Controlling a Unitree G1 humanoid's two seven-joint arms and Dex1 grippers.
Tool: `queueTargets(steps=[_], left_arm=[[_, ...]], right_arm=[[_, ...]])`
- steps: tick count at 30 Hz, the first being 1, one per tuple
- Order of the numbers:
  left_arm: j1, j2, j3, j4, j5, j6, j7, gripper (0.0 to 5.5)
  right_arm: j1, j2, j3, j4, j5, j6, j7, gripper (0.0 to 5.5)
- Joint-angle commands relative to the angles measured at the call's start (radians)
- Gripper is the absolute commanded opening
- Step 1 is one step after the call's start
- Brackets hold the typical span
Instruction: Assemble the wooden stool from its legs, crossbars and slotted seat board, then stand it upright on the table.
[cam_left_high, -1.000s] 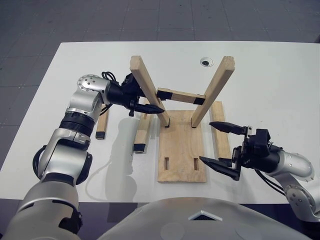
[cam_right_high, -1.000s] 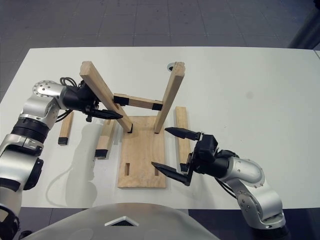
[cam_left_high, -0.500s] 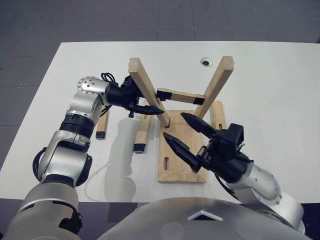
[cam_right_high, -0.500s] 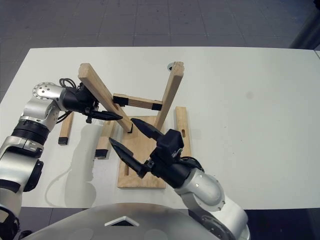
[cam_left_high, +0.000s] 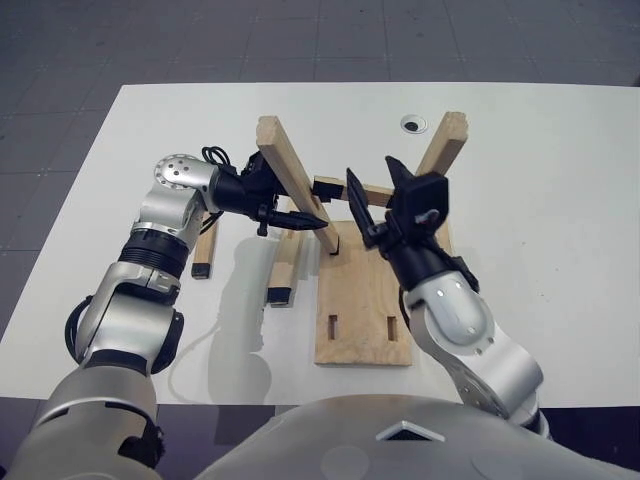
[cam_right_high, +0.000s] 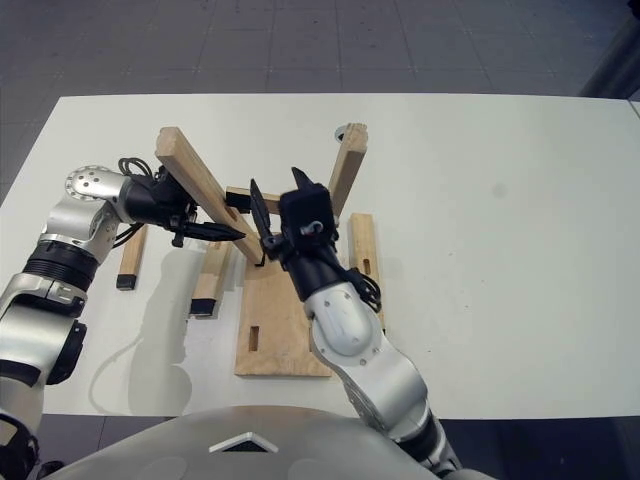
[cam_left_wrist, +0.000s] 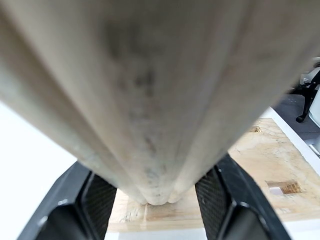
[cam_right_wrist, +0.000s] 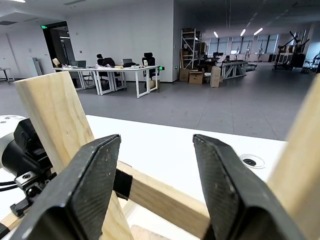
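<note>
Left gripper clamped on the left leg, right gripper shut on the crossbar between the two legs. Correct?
Not quite. The right gripper is open: the right wrist view shows its fingers standing well apart, with the crossbar seen between them, not clamped. The left gripper is clamped on the left leg, as you said.

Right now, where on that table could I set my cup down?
Free: the wide bare table right of the loose leg beside the seat board. Crowded: around the standing legs, left pincer, right pincer, and two loose pieces left of the board.
</note>
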Motion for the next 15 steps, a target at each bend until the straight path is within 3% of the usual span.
queueTargets(steps=[1,7,13,15], left_arm=[[0.247,-0.005,-0.185,0.085,0.263,0.064,0.013,2.05],[0.254,0.0,-0.184,0.078,0.262,0.063,0.017,2.05],[0.261,0.003,-0.182,0.067,0.259,0.063,0.023,2.05],[0.263,0.003,-0.183,0.063,0.258,0.066,0.023,2.05]], right_arm=[[-0.109,0.165,-0.015,0.103,-0.01,0.094,-0.022,2.66],[-0.217,0.235,-0.087,0.104,-0.014,0.105,-0.061,2.66],[-0.308,0.215,-0.143,0.068,-0.056,0.13,-0.093,1.38],[-0.257,0.205,-0.121,0.115,-0.053,0.123,-0.096,1.34]])
